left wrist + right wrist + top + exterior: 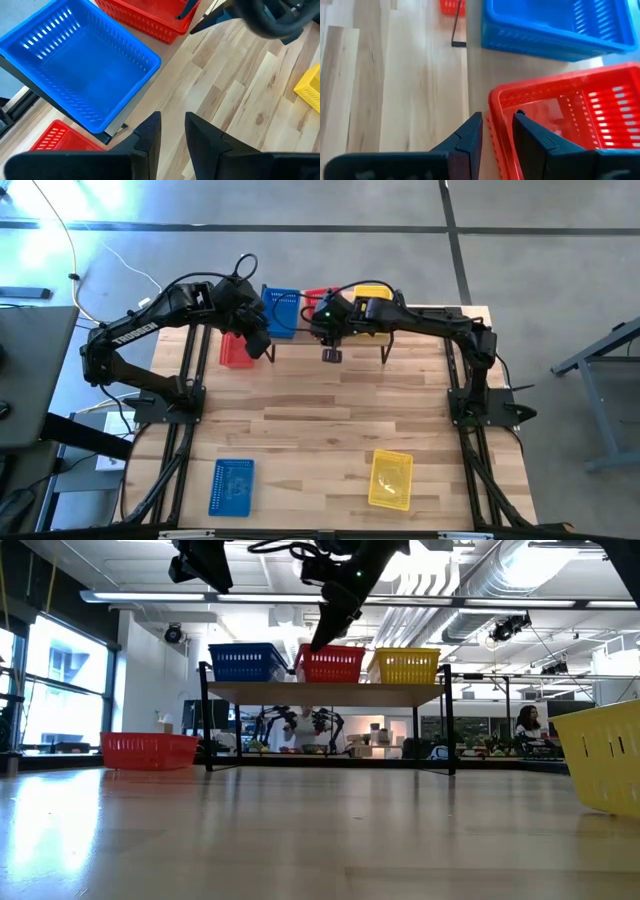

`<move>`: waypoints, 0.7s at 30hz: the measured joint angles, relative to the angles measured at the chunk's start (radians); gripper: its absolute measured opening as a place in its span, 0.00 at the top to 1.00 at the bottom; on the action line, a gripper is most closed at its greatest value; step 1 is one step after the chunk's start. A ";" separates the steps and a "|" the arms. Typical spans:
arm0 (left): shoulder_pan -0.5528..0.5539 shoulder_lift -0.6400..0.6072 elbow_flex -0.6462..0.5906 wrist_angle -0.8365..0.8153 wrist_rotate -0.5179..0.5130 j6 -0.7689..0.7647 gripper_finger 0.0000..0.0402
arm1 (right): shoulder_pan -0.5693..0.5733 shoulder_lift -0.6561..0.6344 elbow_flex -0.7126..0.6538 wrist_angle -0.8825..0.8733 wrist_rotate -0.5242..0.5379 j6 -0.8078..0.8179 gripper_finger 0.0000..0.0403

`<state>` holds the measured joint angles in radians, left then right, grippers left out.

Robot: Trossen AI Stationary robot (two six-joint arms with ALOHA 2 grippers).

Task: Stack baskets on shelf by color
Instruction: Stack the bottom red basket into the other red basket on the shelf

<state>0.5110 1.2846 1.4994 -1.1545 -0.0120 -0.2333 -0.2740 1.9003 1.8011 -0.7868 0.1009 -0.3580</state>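
- The shelf (325, 694) stands at the far edge of the table (330, 420), and it is my landmark for everything here.
- 3 baskets sit on top of the shelf in a row: a blue basket (246, 663) at one end, a red basket (331, 664) in the middle, a yellow basket (407, 665) at the other end.
- My right gripper (495, 131) is at the middle red basket on the shelf; its fingers straddle that basket's near wall, 1 outside and 1 inside, with a narrow gap between them, and I cannot tell whether they pinch it.
- My left gripper (172, 131) hovers just in front of the shelf's blue end, above the tabletop; its fingers stand slightly apart and hold nothing.
- A second red basket (236, 349) rests on the table beside the shelf, at its blue end, next to the leg.
- A second blue basket (231, 486) lies on the table well apart from the shelf, toward the near edge on my left side.
- A second yellow basket (390, 479) lies on the table well apart from the shelf, toward the near edge on my right side.
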 joint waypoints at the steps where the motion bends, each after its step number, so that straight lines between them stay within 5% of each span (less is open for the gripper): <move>1: 0.000 0.000 0.000 0.000 0.000 -0.001 0.81 | 0.000 0.000 0.000 0.005 0.000 -0.001 0.77; 21: 0.000 0.000 0.000 0.000 -0.003 0.001 0.81 | 0.000 0.031 0.000 0.121 -0.083 0.018 0.77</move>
<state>0.5114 1.2846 1.4994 -1.1542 -0.0151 -0.2325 -0.2737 1.9316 1.8011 -0.6660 0.0182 -0.3401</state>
